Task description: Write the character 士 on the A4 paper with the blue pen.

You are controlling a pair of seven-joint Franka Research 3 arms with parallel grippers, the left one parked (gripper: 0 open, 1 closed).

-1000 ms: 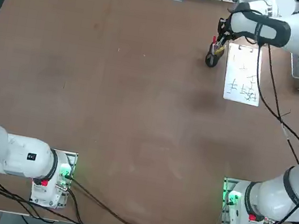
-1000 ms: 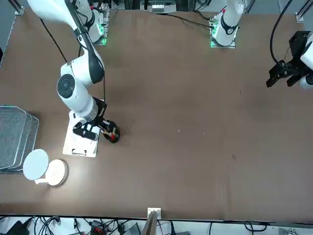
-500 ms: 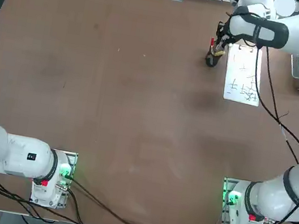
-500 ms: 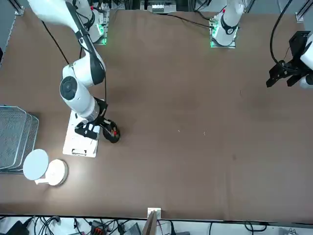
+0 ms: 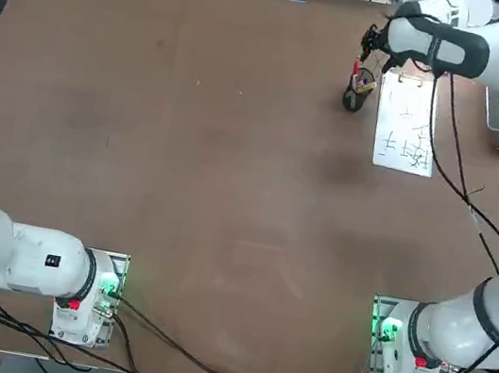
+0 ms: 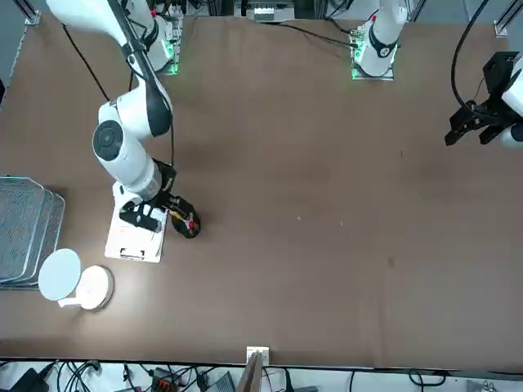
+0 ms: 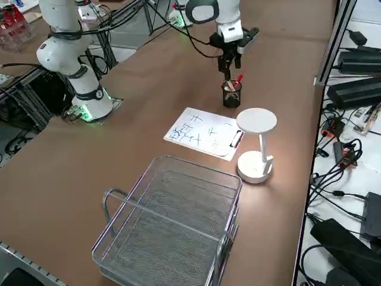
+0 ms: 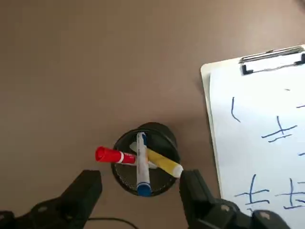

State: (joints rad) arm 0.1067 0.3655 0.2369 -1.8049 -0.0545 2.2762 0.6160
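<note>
Fingers Part Above Pen Cup; Blue Pen Sat Loose Inside

The right gripper [image 8: 141,179] hung over the black mesh cup [image 8: 164,135], its fingers spread wide with nothing between them. From overhead, the cup showed more fully than half a second earlier, as the hand no longer covered so much of it. The red pen [image 8: 108,155] leaned out at the left; the blue pen [image 8: 143,164], pale-barrelled with blue ends, stood in the middle; the yellow pen [image 8: 164,163] crossed to the right. Beyond, the A4 paper [image 8: 257,162] lay beneath its metal clip [image 8: 271,55], already bearing several 士-like characters. The open hand suited either a fresh grasp or a finished release; which, I could not tell.
</note>
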